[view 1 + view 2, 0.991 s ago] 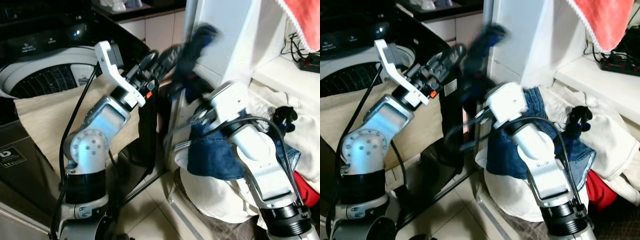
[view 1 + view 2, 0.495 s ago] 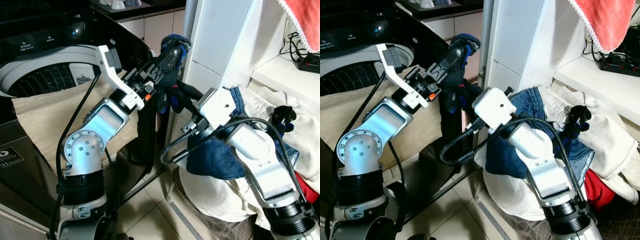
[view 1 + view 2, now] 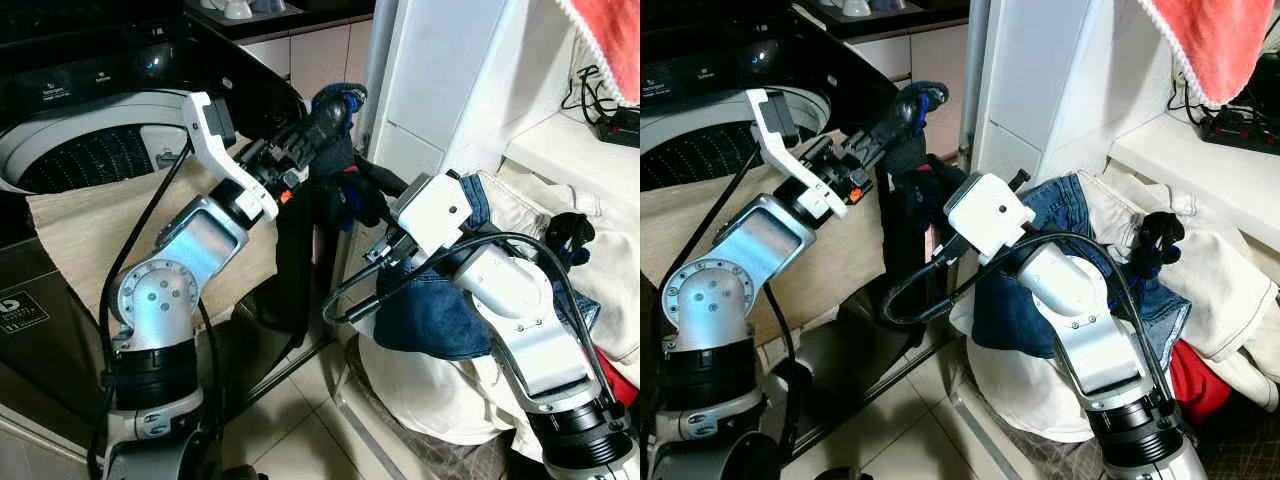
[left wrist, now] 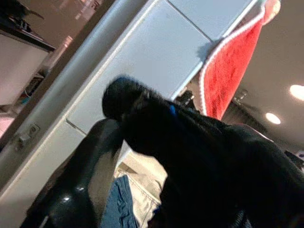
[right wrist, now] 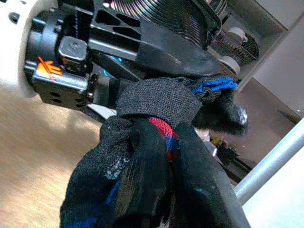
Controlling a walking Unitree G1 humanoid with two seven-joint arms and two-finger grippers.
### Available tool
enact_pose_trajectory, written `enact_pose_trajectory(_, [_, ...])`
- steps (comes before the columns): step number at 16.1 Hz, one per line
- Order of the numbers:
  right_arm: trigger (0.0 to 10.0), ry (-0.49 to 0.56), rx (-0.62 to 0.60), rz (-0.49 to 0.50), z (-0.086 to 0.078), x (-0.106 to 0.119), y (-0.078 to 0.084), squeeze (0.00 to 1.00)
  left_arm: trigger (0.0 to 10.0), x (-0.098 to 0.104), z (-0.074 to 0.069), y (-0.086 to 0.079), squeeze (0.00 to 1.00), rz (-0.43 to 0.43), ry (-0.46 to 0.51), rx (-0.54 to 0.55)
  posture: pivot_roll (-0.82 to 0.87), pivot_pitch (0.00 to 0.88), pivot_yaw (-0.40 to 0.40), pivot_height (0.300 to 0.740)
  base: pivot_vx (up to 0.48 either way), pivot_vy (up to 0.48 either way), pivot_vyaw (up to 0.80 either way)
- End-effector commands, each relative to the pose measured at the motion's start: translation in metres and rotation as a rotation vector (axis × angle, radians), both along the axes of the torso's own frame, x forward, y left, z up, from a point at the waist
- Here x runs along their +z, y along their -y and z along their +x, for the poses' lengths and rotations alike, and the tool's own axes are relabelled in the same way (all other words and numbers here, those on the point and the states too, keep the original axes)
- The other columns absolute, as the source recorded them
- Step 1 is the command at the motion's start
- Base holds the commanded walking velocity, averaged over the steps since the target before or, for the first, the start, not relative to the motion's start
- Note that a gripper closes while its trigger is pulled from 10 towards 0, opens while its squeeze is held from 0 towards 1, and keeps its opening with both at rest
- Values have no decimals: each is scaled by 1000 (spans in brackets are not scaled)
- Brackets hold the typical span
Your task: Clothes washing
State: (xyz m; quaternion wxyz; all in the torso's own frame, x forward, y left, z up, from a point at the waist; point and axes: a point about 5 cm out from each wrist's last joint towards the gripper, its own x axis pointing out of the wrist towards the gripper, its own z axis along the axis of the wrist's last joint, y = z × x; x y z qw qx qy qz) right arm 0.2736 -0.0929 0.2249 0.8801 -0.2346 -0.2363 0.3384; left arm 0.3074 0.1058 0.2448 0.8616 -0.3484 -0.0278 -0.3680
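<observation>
While both claws meet on one small garment, the left claw (image 3: 322, 118) is clamped on the upper end of a dark sock (image 5: 156, 102) with blue and red trim, its black fingers (image 5: 173, 50) pressed over the cloth. The right claw (image 3: 365, 190) sits just beside it at about four o'clock, its fingers (image 5: 142, 185) closed on the sock's lower bunched part. The sock hangs in the air between the open washing machine (image 3: 90, 150) at nine o'clock and the laundry pile (image 3: 1200, 290), topped by blue jeans (image 3: 1040, 300), at four o'clock. This looks like a handover partway through loading. Next, I judge, the right claw must let go, then the left arm must swing toward nine o'clock and drop the sock past the beige cloth (image 3: 90, 235) draped on the drum's rim.
</observation>
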Motion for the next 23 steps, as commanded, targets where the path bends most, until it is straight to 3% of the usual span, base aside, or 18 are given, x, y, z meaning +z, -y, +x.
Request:
enact_pose_trajectory(1, [0, 47, -9, 13, 0, 11, 3, 0, 0, -8, -3, 6, 0, 25, -37, -48, -10, 0, -27, 740, 0, 0, 0])
enact_pose_trajectory(6, [0, 51, -17, 8, 0, 11, 4, 0, 0, -9, -11, 11, 0, 15, -43, -157, -11, 0, -23, 740, 0, 0, 0])
enact_pose_trajectory(15, [0, 58, -23, 1, 1, 10, 2, 0, 0, -11, -5, 0, 0, 40, -43, -90, -7, 0, -19, 740, 0, 0, 0])
enact_pose_trajectory(16, [9333, 62, -31, -2, 1, 10, 3, 0, 0, -11, -4, -2, 0, 36, -55, -76, -5, 0, -21, 740, 0, 0, 0])
enact_pose_trajectory(17, [10000, 63, -33, -1, 1, 10, 3, 243, 0, -12, -4, -3, 0, 35, -57, -70, -5, 0, -21, 740, 0, 0, 0])
enact_pose_trajectory(18, [10000, 60, -27, 4, 1, 10, 2, 1000, 0, -11, -3, -4, 0, 26, -65, -55, -5, 0, -21, 740, 0, 0, 0])
enact_pose_trajectory(23, [10000, 52, -7, 35, -1, 10, 3, 1000, 0, -5, 3, -13, 0, -13, -50, 7, -3, 0, -22, 740, 0, 0, 0])
